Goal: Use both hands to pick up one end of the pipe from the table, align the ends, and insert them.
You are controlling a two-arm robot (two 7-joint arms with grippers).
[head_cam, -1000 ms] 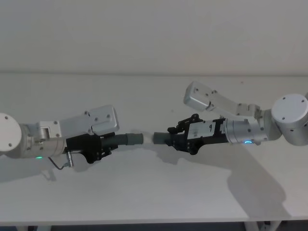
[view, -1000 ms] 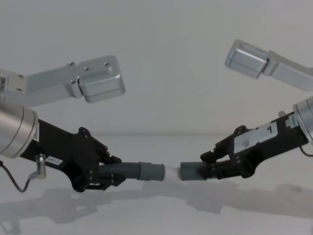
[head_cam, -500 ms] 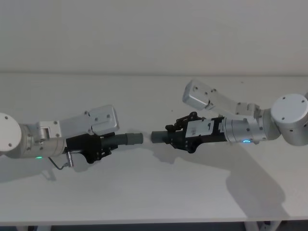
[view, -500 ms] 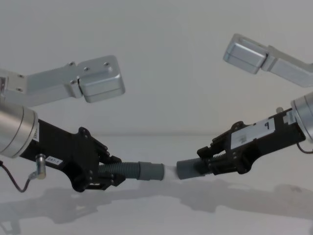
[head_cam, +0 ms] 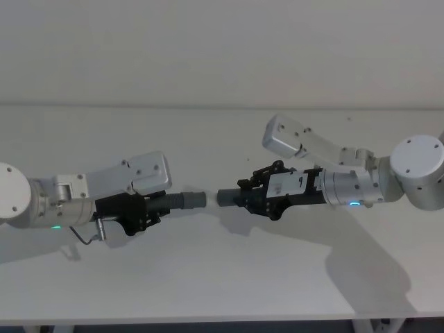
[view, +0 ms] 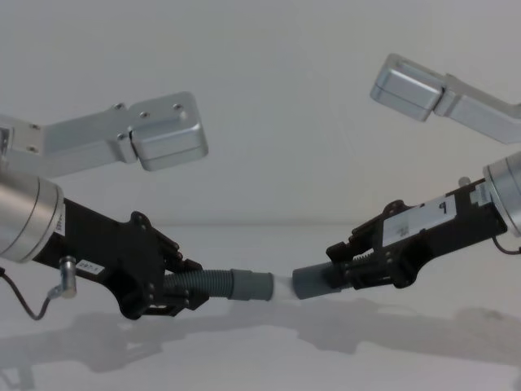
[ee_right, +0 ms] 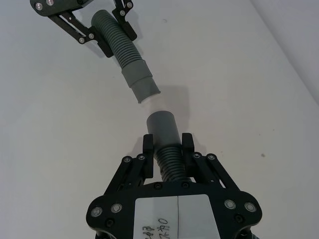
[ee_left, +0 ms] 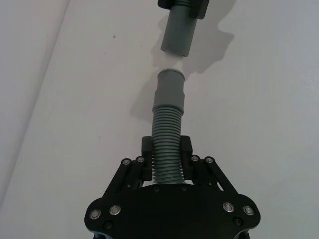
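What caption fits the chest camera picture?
Left tool and right tool hold two hose pieces cuff to cuff, a small gap between, above the table.

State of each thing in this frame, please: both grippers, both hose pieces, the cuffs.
Left gripper: jaws shut on the left hose piece.
Right gripper: jaws shut on the right hose piece.
Left hose piece: held above the table.
Right hose piece: held aloft.
Cuffs: facing, apart, not inserted.

Left black plastic parallel-jaw gripper (head_cam: 154, 209) on silver cylindrical wrist (head_cam: 66, 209), reaching inward toward the right one, fingers clamped. Right black plastic parallel-jaw gripper (head_cam: 244, 198) on silver wrist (head_cam: 350, 189) faces it, fingers clamped, tips near, not touching.
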